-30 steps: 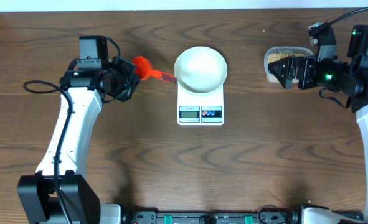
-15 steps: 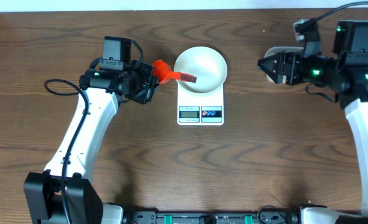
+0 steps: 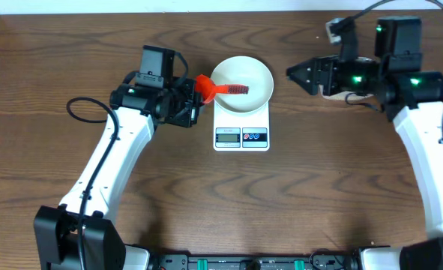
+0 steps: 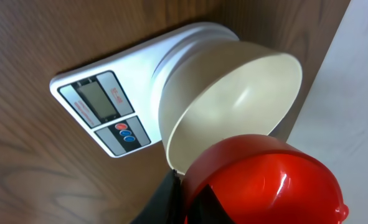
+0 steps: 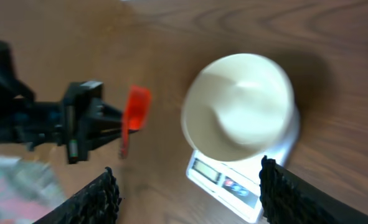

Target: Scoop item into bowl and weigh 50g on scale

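The white bowl [image 3: 241,82] [image 4: 233,93] [image 5: 238,106] stands on the white scale [image 3: 241,135] [image 4: 103,112] [image 5: 230,180], and its inside looks bare. My left gripper [image 3: 189,103] [image 4: 184,190] is shut on a red scoop [image 3: 205,85] [image 4: 264,180] [image 5: 136,112] at the bowl's left rim. The scoop's thin end [image 3: 236,89] reaches over the bowl. To the right of the bowl and above the table, my right gripper [image 3: 296,73] [image 5: 190,199] is open and holds nothing. The beans are hidden.
A corner of the clear tub [image 3: 327,92] shows under my right arm at the back right. The table's far edge [image 3: 206,10] runs just behind the bowl. Bare brown wood [image 3: 243,202] lies in front of the scale.
My left arm has carried the red scoop rightward until its thin end lies over the bowl. My right arm has swung left, off the tub and toward the bowl, now covering the beans.
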